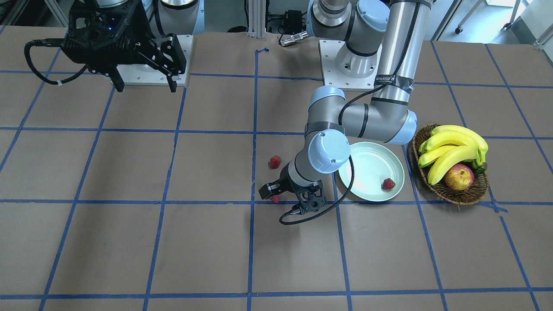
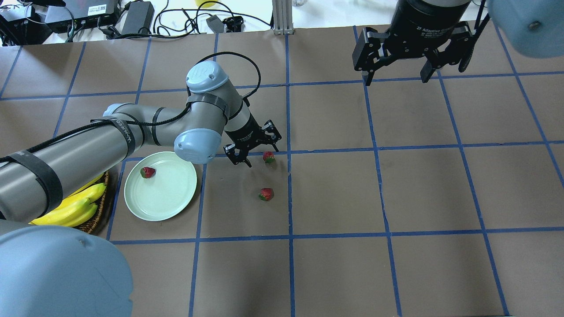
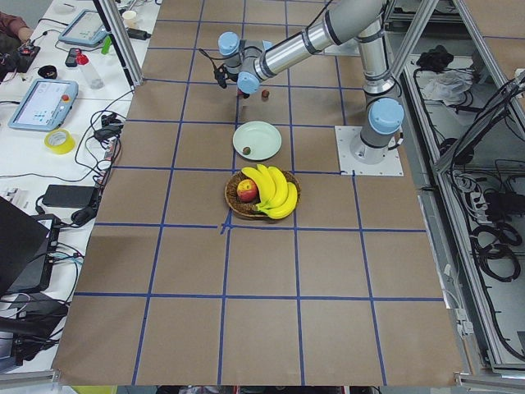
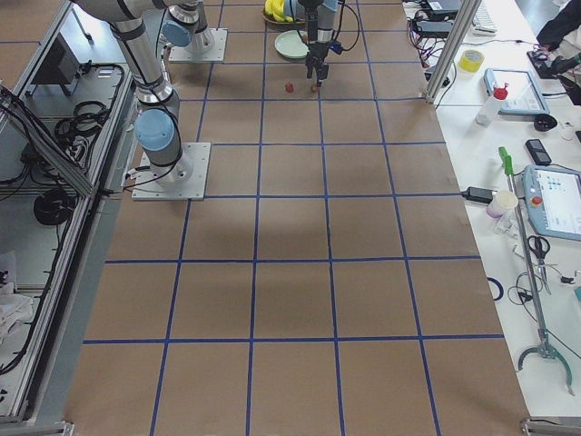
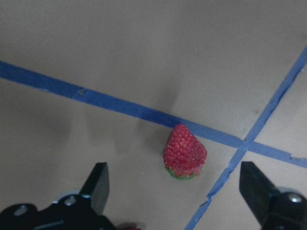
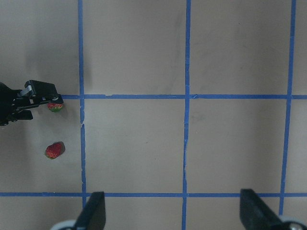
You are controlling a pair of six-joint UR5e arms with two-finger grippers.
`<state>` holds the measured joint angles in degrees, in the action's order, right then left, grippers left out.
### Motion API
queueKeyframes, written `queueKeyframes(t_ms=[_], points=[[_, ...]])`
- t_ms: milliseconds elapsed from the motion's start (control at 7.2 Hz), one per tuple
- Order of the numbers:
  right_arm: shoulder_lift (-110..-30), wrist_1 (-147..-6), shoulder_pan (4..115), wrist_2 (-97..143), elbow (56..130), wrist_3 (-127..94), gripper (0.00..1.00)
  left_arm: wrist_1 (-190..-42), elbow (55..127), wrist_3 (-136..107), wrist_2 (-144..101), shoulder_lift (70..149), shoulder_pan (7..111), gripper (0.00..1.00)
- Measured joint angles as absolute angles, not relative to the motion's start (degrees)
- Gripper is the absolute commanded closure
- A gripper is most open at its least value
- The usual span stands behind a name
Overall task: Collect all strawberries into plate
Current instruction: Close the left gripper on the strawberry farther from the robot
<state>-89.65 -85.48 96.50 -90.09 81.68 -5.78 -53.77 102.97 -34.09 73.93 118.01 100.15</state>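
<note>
We see the left gripper (image 5: 173, 191) spread wide and holding nothing, low over the table. One strawberry (image 5: 185, 152) stands in line with the gap between its fingers, touching neither, just beside a crossing of blue tape lines (image 5: 120, 106). A second strawberry (image 2: 266, 194) lies on the brown paper (image 2: 335, 193) nearby, apart from the plate (image 2: 167, 198). The third strawberry (image 2: 147, 172) rests inside the plate, near its rim. The right gripper (image 2: 396, 79) hangs open and empty, well apart from them all.
</note>
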Motion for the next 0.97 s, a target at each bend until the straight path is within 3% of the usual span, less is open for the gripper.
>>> queueKeyframes(t_ms=[278,556,834,973], points=[[-89.65,-85.49,96.54,-90.05,81.71,-5.73,0.00,-53.79,103.04,-34.22,74.00,118.37,100.19,0.17],[-89.65,-85.51,96.52,-90.08,81.71,-5.71,0.00,-53.79,103.02,-34.27,73.70,119.16,100.19,0.28],[-89.65,-85.52,96.51,-90.09,81.72,-5.69,0.00,-53.79,103.01,-34.27,73.39,119.54,100.26,0.99],[-89.65,-85.52,96.50,-90.09,81.69,-5.68,0.00,-53.79,103.01,-34.30,73.31,119.56,100.31,1.00]])
